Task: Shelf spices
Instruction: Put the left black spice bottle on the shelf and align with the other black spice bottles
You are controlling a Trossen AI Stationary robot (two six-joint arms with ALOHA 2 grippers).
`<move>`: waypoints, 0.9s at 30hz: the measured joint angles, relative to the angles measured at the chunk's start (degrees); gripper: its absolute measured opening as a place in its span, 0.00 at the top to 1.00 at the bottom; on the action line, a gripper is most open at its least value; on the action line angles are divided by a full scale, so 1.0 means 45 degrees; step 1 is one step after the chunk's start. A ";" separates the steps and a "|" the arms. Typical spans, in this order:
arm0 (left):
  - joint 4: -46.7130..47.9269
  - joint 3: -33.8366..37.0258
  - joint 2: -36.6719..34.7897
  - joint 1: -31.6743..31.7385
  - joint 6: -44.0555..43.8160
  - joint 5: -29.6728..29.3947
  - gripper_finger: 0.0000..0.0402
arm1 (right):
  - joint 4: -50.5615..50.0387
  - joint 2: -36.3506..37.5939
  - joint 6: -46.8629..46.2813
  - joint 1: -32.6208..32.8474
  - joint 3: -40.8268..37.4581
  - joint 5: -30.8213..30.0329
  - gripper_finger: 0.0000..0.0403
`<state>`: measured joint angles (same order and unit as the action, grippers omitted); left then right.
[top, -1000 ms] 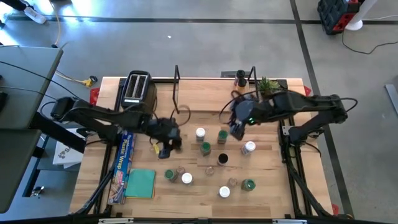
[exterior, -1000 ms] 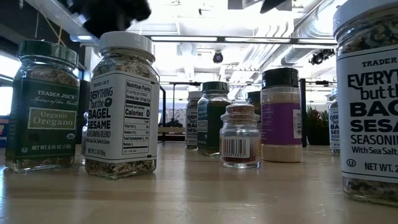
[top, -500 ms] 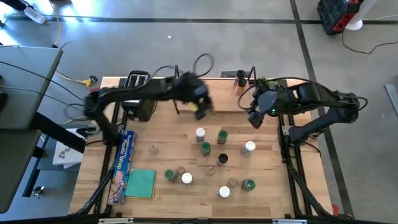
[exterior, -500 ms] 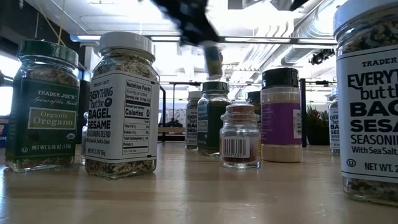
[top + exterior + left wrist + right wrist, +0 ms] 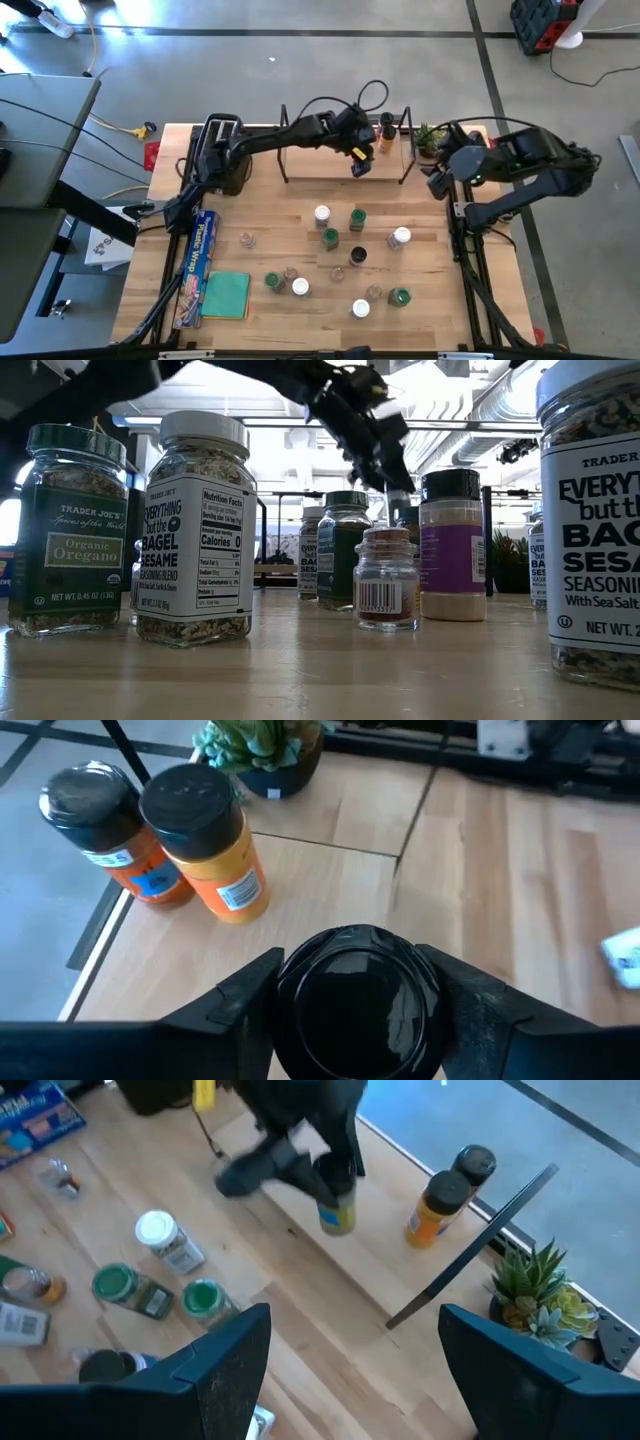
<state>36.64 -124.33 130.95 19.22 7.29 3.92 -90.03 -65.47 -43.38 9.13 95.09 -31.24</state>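
1. The left gripper (image 5: 358, 162) is reached far across to the right end of the shelf (image 5: 320, 165), its fingers clamped on a dark-lidded jar (image 5: 358, 1000) with a yellow-and-blue label, held over the light wooden board.
2. Two orange jars (image 5: 205, 845) already stand at that end, just beside where the held jar is coming down. My worry: setting it too close could knock one over, and the outer one sits near the board's far edge, by the black end frame (image 5: 480, 1240).
3. A tilted release is the other risk; the jar is narrow and may topple or roll off the board if let go before its base sits flat.
4. The right gripper (image 5: 440, 183) waits at the table's right edge near the small potted plant (image 5: 432, 138), with its fingers spread apart and empty. It is close to the shelf's end frame, so the arms could crowd each other.
5. The wooden table (image 5: 440, 290) holds about a dozen jars (image 5: 330, 238) loose in the middle, a toaster (image 5: 220, 145) far left, a foil box (image 5: 200, 255) and a green cloth (image 5: 228, 295) near left.
6. Beyond is grey concrete floor with cables; the low view shows a ceiling with pipes and lights.
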 joint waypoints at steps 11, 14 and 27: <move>-0.0458 -0.0123 0.0747 0.0000 0.0526 0.0007 0.44 | 0.0003 0.0239 0.0307 -0.0001 -0.0005 -0.0055 0.30; -0.0384 -0.0118 0.0754 0.0000 0.0520 0.0054 0.43 | 0.0003 0.0238 0.0307 0.0000 -0.0005 -0.0054 0.30; -0.0223 -0.0107 0.0497 0.0311 0.0646 -0.0151 0.30 | 0.0003 0.0214 0.0108 -0.0001 -0.0010 -0.0060 0.30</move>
<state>35.63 -124.81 133.18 20.62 10.20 3.24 -90.02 -64.51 -42.89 9.12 95.04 -31.51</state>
